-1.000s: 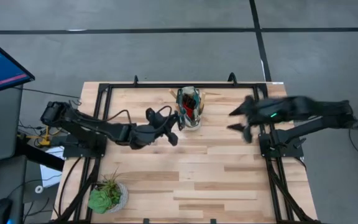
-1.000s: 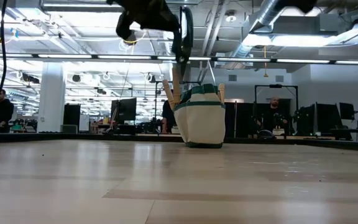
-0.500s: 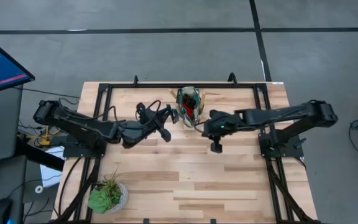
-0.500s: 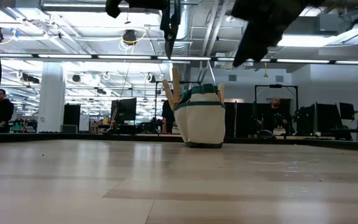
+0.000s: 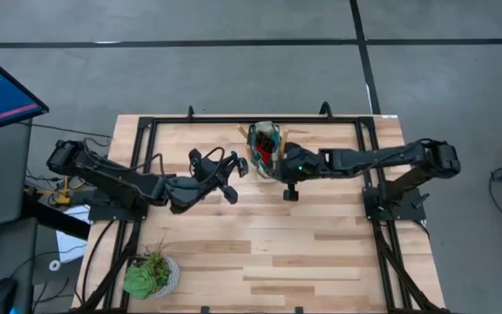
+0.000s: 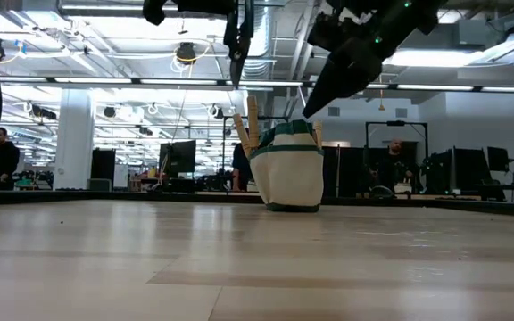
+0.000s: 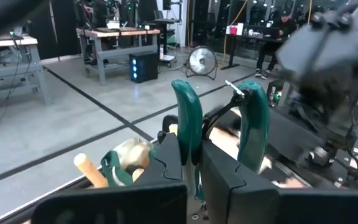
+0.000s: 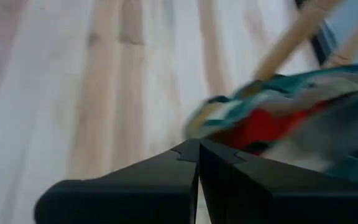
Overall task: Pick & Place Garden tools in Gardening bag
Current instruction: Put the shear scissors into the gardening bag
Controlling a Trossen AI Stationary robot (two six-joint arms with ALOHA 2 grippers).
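The small cream fabric gardening bag with dark green trim [image 5: 266, 150] is seen upright near the far edge of the light wooden worktop [image 5: 260, 253], between the two arms. Light wooden tool handles [image 6: 250, 125] stick out of its mouth, and a red item [image 8: 272, 124] is seen inside it in the right wrist view.

The left gripper [image 5: 230, 175] is held above the worktop just beside the bag, and its jaws are clenched on the dark pruning shears with green grips [image 7: 219, 127], which point downward in the low view. The right gripper [image 5: 289, 187] is placed on the other side of the bag, close to its rim; its jaws appear pressed together with nothing between them.

A risk can be judged from here: the two grippers are near each other at the bag, so a collision is possible if both are moved in together. The light bag could also be tipped over if its rim or the standing handles are struck by the shears.

One bag is counted, one pair of shears, one red item, and about three wooden handles, though they overlap and the number is not certain. One green potted plant [image 5: 151, 275] stands well apart at the near left corner. No loose tool is seen on the worktop.
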